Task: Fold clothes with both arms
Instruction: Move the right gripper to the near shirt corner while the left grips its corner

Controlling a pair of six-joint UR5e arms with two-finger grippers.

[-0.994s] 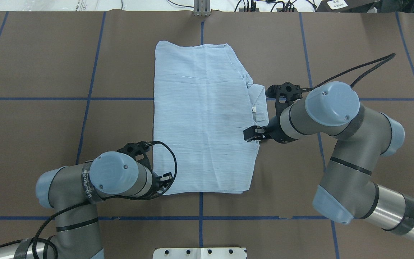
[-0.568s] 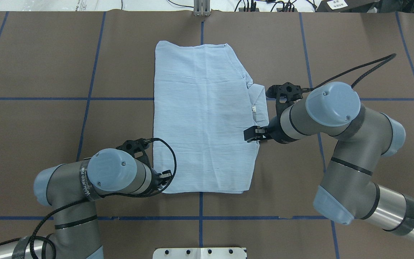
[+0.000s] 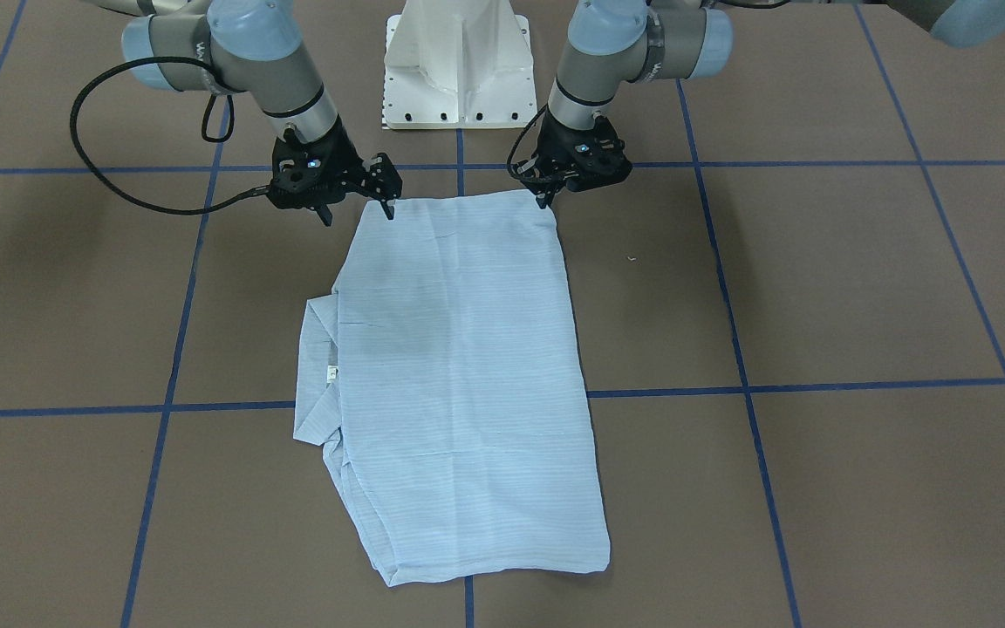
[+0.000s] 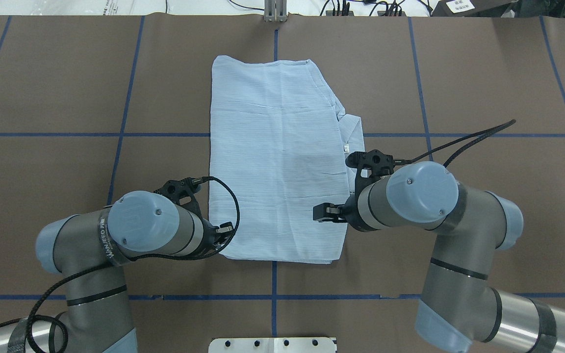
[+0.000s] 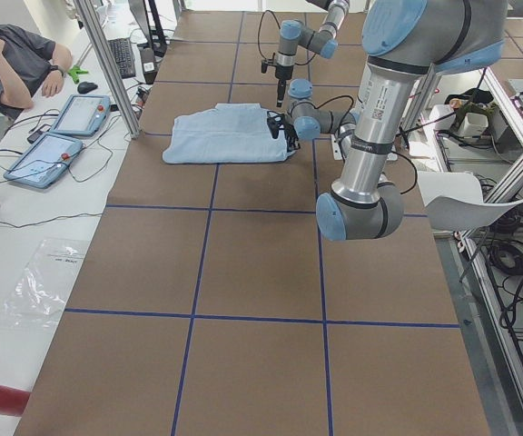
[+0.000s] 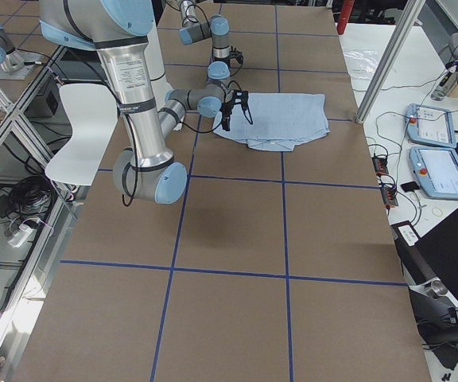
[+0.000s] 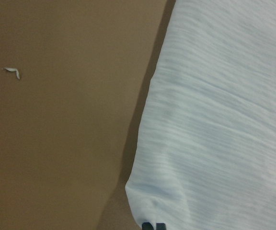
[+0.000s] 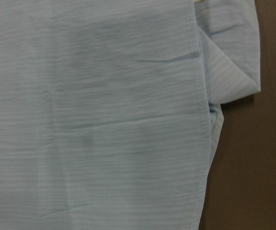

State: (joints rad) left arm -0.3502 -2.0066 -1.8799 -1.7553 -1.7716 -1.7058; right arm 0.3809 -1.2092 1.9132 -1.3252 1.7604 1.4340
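Pale-blue shirt (image 4: 277, 162): folded to a long rectangle, flat on the table, long side running away from the robot, between the two arms.
Collar (image 4: 354, 138): pokes out past the folded edge on the robot's right side.
Brown table cover (image 4: 66, 73): paper-like, blue tape grid.
Left gripper (image 3: 545, 201): at the shirt's near left corner; fingers drawn together, nipping the hem; wrist view shows the corner bunched at two black tips.
Right gripper (image 3: 358, 212): jaws spread wide over the near right corner, one finger above cloth, the other above bare cover; holds nothing.
White pedestal (image 3: 459, 70): at the near table edge.
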